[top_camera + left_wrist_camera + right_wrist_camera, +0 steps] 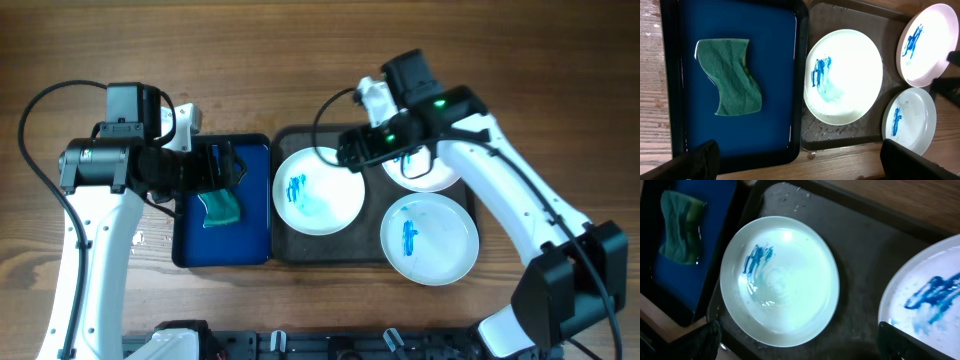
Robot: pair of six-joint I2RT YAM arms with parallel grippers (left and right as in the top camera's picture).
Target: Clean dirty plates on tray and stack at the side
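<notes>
Three dirty white plates with blue smears lie on the dark tray (pixel 372 218): one at the left (pixel 318 190), one at the back right (pixel 428 175) partly under my right arm, one at the front right (pixel 430 238). My left gripper (pixel 225 168) is open and empty above the blue tray, just behind the green sponge (pixel 222 207). My right gripper (pixel 350 150) is open and empty above the back edge of the left plate (pixel 780 280). The left wrist view shows the sponge (pixel 730 77) and all three plates, the left one (pixel 845 75) nearest.
The small deep-blue tray (pixel 255 240) sits directly left of the dark tray, their rims touching. Wet patches glisten on the dark tray's floor (pixel 860 255). Wooden table (pixel 560 80) surrounds both trays. A black rail runs along the front edge.
</notes>
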